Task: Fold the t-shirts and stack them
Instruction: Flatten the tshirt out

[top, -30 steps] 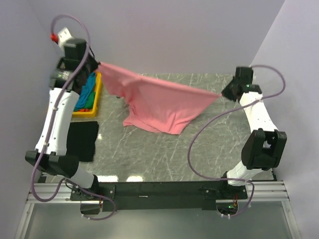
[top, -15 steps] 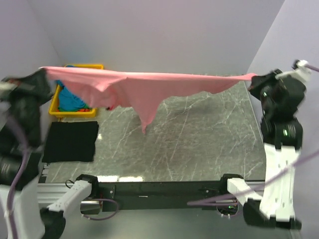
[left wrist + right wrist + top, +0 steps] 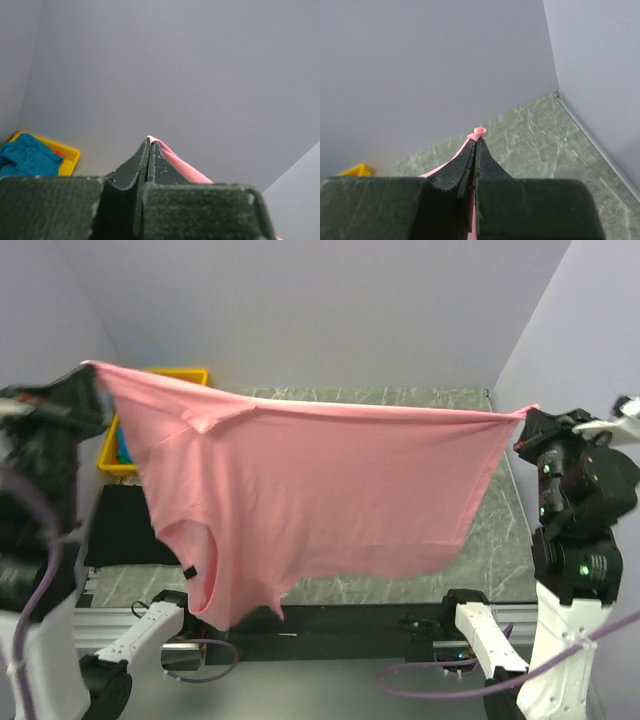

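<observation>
While my left gripper (image 3: 149,143) and right gripper (image 3: 477,139) each pinch a mere corner of the taut pink shirt (image 3: 330,490), a jerk could slip it free

I'm holding the t-shirt (image 3: 320,490) strung between my left gripper (image 3: 150,143), far left, and my right gripper (image 3: 476,140), far right, hanging over the table (image 3: 500,530). Behind its left end sits the tray (image 3: 185,373) with another shirt (image 3: 27,156) inside; a folded cloth (image 3: 120,525) lies just in front of the tray.
</observation>
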`<action>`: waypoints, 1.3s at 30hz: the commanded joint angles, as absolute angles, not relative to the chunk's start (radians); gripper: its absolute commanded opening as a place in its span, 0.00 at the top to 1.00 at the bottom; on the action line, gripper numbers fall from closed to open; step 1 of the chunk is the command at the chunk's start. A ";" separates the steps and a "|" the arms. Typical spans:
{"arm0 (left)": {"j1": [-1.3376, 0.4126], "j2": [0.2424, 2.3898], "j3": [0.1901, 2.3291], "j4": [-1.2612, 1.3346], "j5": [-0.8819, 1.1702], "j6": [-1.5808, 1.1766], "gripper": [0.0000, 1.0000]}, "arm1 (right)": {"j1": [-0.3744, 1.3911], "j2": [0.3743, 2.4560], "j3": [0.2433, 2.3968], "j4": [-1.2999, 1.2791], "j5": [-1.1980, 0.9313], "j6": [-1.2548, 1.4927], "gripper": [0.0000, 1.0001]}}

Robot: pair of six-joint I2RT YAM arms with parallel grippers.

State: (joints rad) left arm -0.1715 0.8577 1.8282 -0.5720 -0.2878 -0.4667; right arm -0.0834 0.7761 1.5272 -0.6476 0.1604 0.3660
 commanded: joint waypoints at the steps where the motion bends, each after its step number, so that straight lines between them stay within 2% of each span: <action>1: -0.161 0.972 1.726 -0.499 -0.239 -0.402 0.99 | -0.094 0.860 1.471 -0.597 0.150 0.276 1.00; 3: -0.161 1.026 1.657 -0.428 -0.201 -0.394 0.99 | -0.094 0.885 1.416 -0.556 0.117 0.258 1.00; 7: -0.161 1.120 1.436 -0.278 -0.193 -0.390 0.99 | -0.095 0.917 1.138 -0.331 0.130 0.250 1.00; 10: -0.161 1.216 1.301 -0.125 -0.190 -0.367 0.99 | -0.095 1.004 1.007 -0.174 0.137 0.258 1.00; 13: -0.161 1.380 1.270 -0.034 -0.163 -0.341 0.99 | -0.095 1.209 0.965 -0.059 0.141 0.253 1.00; 16: -0.161 1.567 1.310 -0.003 -0.135 -0.315 0.99 | -0.095 1.363 1.020 -0.028 0.147 0.233 1.00; 19: -0.161 1.741 1.379 0.063 -0.107 -0.295 0.99 | -0.094 1.601 1.110 -0.023 0.150 0.199 1.00; 26: -0.160 2.034 1.613 0.020 -0.066 -0.305 0.99 | -0.095 1.868 1.319 -0.069 0.152 0.164 1.00; 33: -0.160 2.102 1.709 -0.069 -0.040 -0.377 0.99 | -0.106 1.976 1.439 -0.127 0.150 0.160 1.00; 39: -0.160 2.022 1.666 -0.162 -0.040 -0.454 0.99 | -0.120 1.960 1.445 -0.152 0.143 0.195 1.00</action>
State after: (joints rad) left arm -0.1650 2.1025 1.6684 -0.1104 -0.0490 -0.3931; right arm -0.1020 1.9842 1.4101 -0.1463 0.1257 0.1814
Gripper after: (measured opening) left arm 0.013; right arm 0.008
